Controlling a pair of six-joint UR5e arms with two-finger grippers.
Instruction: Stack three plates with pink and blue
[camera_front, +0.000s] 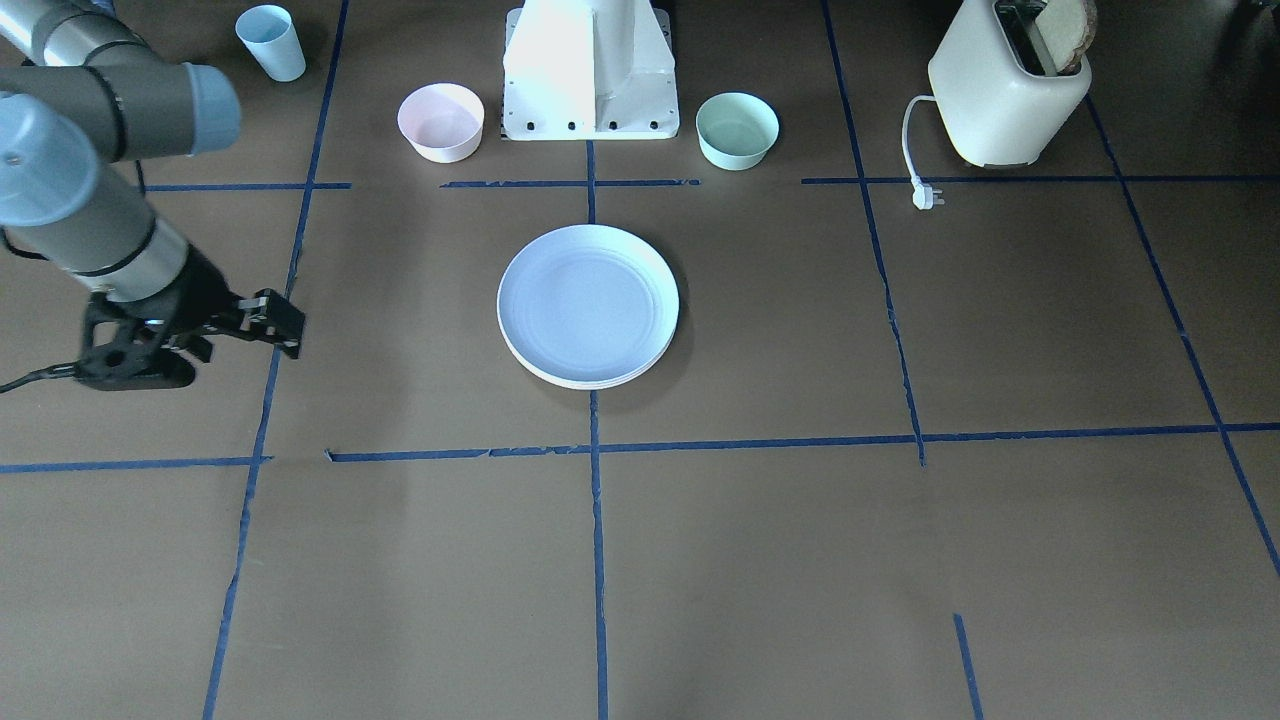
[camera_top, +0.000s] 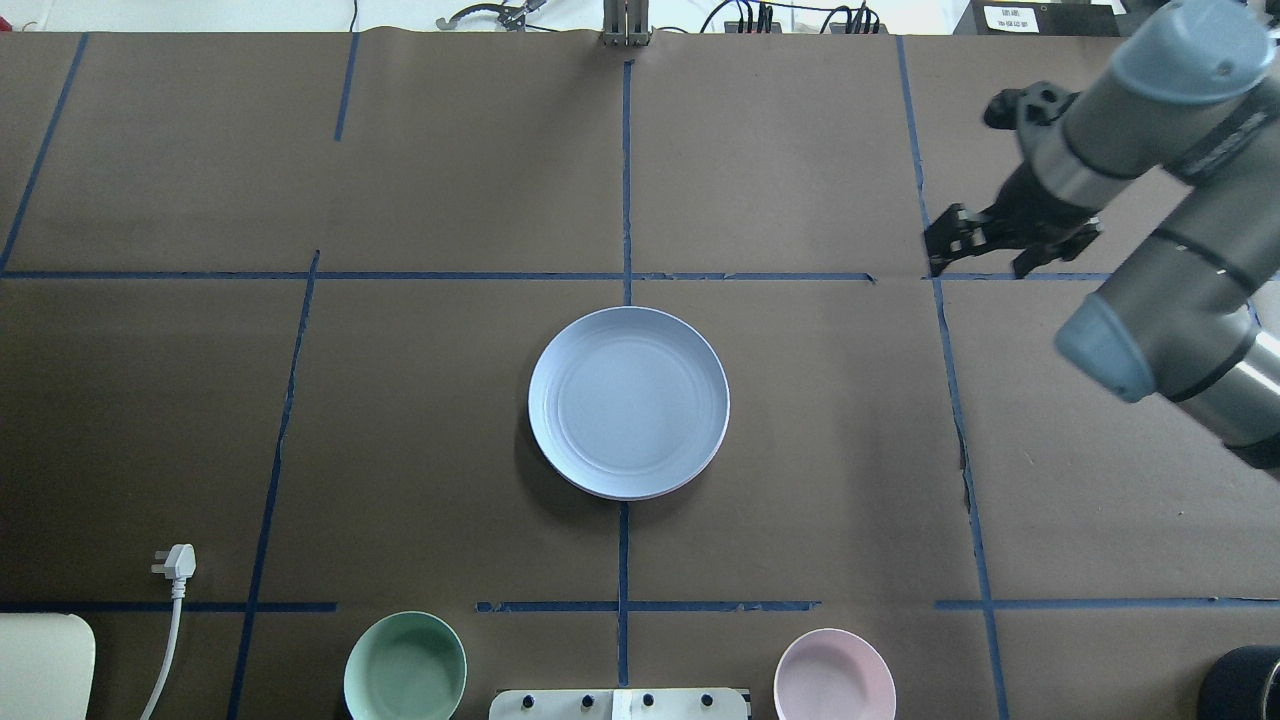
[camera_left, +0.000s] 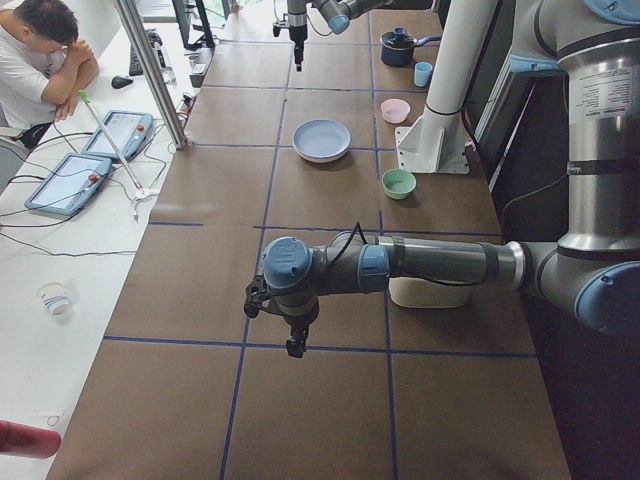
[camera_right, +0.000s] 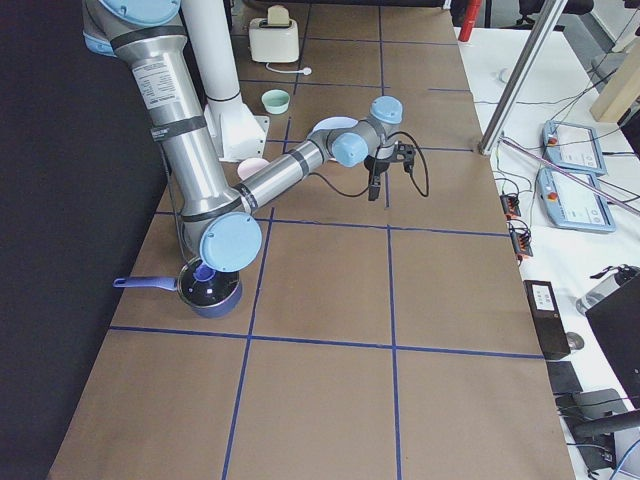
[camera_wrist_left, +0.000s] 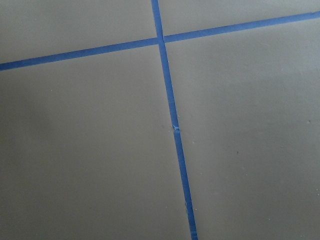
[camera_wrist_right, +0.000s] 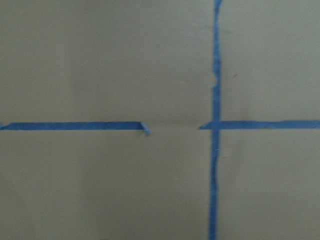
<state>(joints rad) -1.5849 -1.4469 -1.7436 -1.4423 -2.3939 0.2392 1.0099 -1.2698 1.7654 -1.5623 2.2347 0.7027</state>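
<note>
The three plates lie in one stack at the table's middle. The pale blue plate (camera_front: 588, 303) (camera_top: 628, 398) is on top. A cream-white rim (camera_front: 560, 378) and a thin pinkish rim (camera_top: 690, 487) show under it. My right gripper (camera_front: 270, 325) (camera_top: 985, 252) hangs empty above bare table, well to the stack's side, and its jaws look open. My left gripper (camera_left: 293, 345) hangs over the table far from the stack, holding nothing. It is open. Both wrist views show only brown table and blue tape.
A small pink bowl (camera_front: 441, 120) and a mint bowl (camera_front: 737, 128) flank the robot base (camera_front: 590, 70). A light blue cup (camera_front: 271, 41), a cream toaster (camera_front: 1005, 90) with its plug (camera_front: 925, 195) and a blue saucepan (camera_right: 205, 285) stand near the table's ends.
</note>
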